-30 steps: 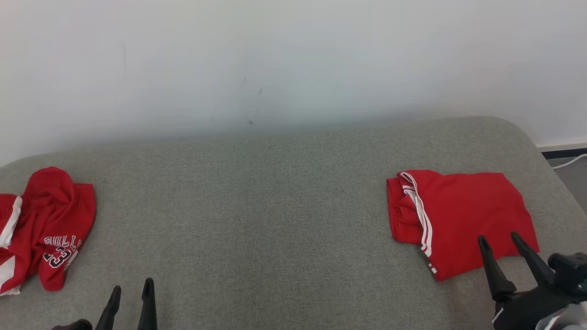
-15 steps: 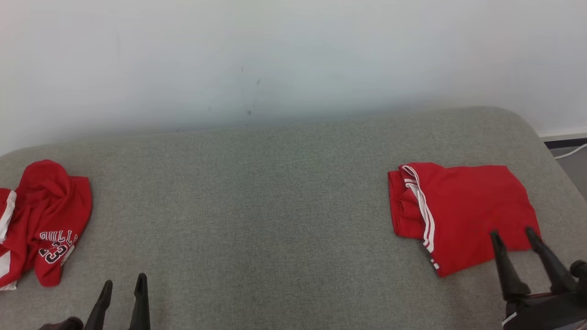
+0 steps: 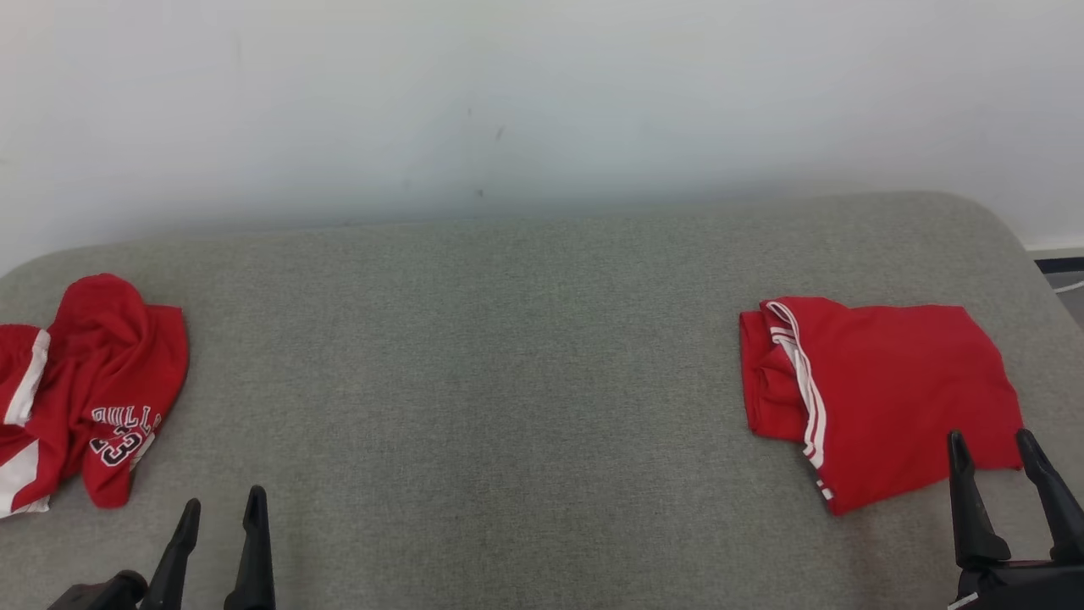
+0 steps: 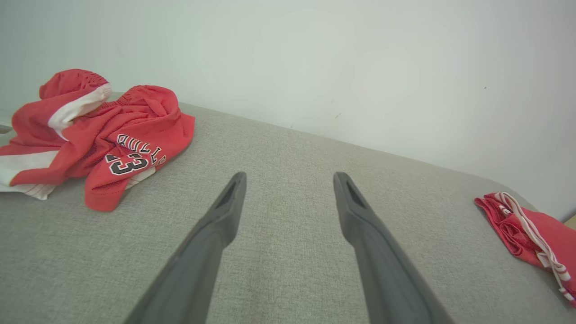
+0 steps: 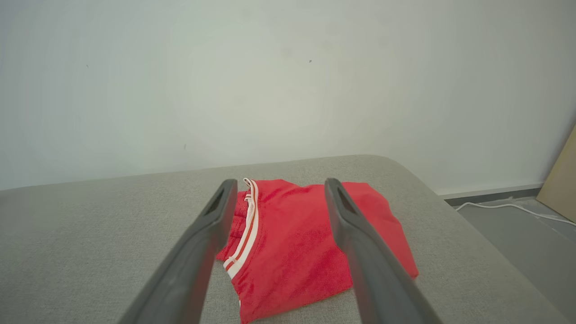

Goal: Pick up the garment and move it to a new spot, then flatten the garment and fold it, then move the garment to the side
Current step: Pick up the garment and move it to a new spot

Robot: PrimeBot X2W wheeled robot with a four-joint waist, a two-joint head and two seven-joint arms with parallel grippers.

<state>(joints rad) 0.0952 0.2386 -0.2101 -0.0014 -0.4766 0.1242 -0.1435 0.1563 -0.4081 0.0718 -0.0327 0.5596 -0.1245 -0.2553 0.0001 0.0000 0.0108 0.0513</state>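
Note:
A folded red garment (image 3: 881, 394) with white stripes lies flat on the right side of the grey cushion (image 3: 508, 381); it also shows in the right wrist view (image 5: 297, 243) and the left wrist view (image 4: 535, 234). My right gripper (image 3: 992, 440) hangs open just in front of the garment's near right corner, with nothing between its fingers. A crumpled red jersey (image 3: 93, 390) with the number 23 lies at the left edge, also in the left wrist view (image 4: 99, 139). My left gripper (image 3: 222, 504) is open near the front edge, to the right of the jersey.
A pale wall (image 3: 542, 102) rises behind the cushion. Past the cushion's right end are floor, a white cable (image 5: 508, 208) and a tan board (image 5: 562, 180). The cushion's middle is bare fabric.
The right gripper has hardly moved. The head view has shifted a little. The left gripper has hardly moved.

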